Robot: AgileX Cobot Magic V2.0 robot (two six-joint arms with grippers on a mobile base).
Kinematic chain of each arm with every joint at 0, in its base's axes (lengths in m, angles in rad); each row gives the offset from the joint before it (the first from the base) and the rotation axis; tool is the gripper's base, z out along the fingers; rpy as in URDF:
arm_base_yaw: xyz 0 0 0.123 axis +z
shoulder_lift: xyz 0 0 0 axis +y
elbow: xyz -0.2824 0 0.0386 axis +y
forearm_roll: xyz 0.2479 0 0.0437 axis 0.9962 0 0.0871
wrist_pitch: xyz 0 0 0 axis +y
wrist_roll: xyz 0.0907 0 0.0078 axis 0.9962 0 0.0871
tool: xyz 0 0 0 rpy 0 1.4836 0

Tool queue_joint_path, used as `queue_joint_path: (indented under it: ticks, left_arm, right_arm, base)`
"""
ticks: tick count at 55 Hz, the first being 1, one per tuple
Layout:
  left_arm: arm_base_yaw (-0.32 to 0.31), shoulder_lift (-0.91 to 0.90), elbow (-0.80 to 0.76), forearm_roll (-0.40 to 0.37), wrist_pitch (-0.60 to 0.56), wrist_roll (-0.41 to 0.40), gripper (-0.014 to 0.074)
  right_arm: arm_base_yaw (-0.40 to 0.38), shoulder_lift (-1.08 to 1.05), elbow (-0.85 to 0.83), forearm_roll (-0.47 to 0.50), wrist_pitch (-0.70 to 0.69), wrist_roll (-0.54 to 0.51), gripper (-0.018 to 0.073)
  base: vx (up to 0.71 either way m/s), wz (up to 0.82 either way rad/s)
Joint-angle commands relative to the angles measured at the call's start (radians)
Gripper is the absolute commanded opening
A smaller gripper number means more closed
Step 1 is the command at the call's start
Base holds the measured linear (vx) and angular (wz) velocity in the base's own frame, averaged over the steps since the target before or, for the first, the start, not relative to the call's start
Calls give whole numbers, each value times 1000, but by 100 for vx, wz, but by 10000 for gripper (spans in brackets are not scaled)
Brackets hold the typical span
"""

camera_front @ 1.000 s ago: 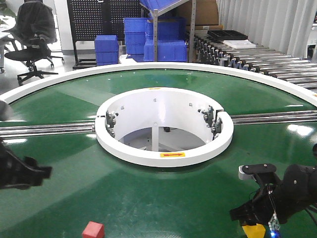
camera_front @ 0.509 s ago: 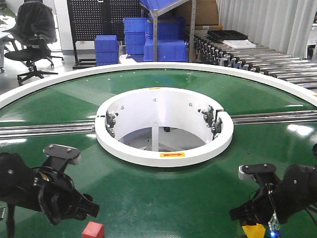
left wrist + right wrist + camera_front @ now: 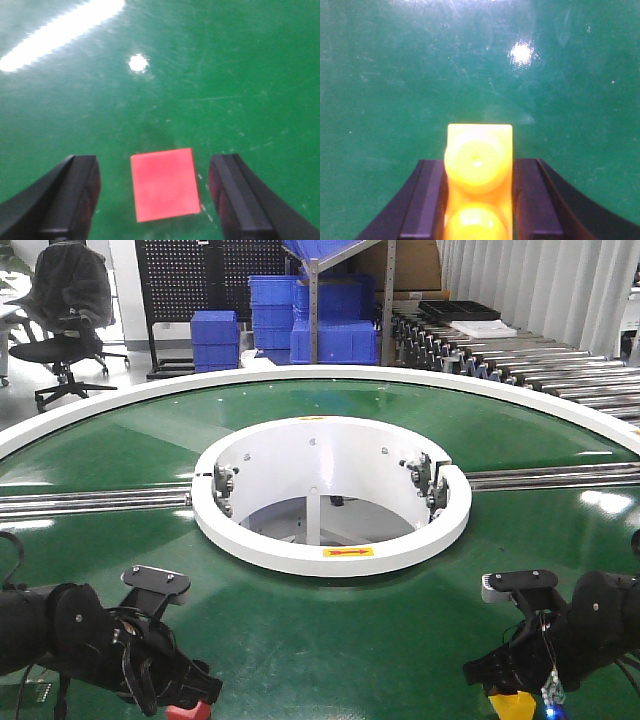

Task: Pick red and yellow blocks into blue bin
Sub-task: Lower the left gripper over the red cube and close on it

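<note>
Left end effector (image 3: 152, 172) open, straddling red cube (image 3: 165, 184). Right end effector (image 3: 478, 172) clamped on yellow brick (image 3: 479, 145). Yellow sticker (image 3: 348, 552) on white ring (image 3: 300, 558): print unreadable.

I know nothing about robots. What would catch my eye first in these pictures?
First, the huge green round table with a white ring at its centre. On its near side, the right hand is clamped on a bright yellow brick. The left hand sits open around a red cube, with a gap on each side.
</note>
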Motion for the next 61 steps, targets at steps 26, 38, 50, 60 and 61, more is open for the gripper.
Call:
queue_joint_path:
  ticks: [26, 38, 50, 60, 61]
  left_arm:
    - [-6, 26, -39, -18, -87, -1, 566]
    - [-6, 33, -39, -18, -70, -1, 460]
    - [-6, 31, -39, -18, -32, -1, 130]
    - [-6, 5, -39, -18, -2, 0, -9]
    - [-6, -3, -39, -18, -2, 0, -8]
  right_arm:
    - [1, -47, -26, 0, -10, -11, -10]
    - [1, -47, -26, 0, -13, -11, -10]
    - [1, -47, -26, 0, -13, -11, -10]
    - [1, -47, -26, 1, -10, -11, -10]
    - [1, -47, -26, 1, -9, -11, -10]
  base:
    - [0, 0]
    - [0, 0]
    - [0, 0]
    - [0, 0]
    - [0, 0]
